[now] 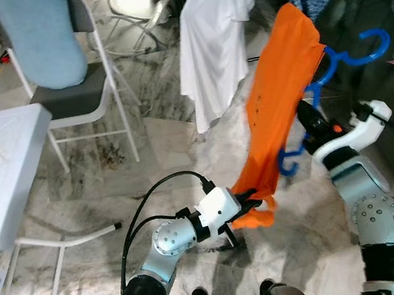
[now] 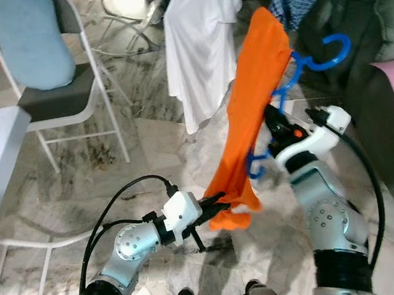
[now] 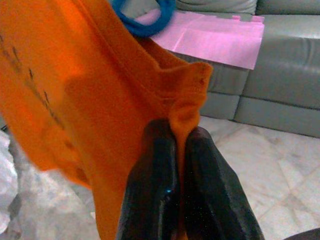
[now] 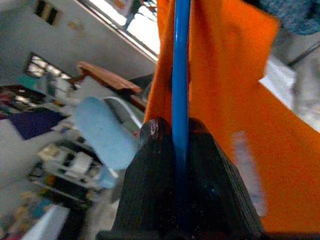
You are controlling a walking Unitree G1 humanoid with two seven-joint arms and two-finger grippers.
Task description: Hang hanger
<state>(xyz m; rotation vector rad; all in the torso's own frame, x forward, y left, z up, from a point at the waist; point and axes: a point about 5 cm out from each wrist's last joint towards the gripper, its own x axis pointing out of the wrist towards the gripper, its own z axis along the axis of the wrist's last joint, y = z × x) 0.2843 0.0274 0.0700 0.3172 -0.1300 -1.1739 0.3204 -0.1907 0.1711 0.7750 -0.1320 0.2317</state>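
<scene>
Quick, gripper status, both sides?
Left gripper: closed, pinching the orange shirt's lower edge.
Right gripper: closed on the blue hanger.

no text, label or number can be read; dark marks on the orange shirt (image 1: 278, 99) are illegible.

2 head eyes looking down, sharing orange shirt (image 1: 282, 99), wrist cameras close along fingers
</scene>
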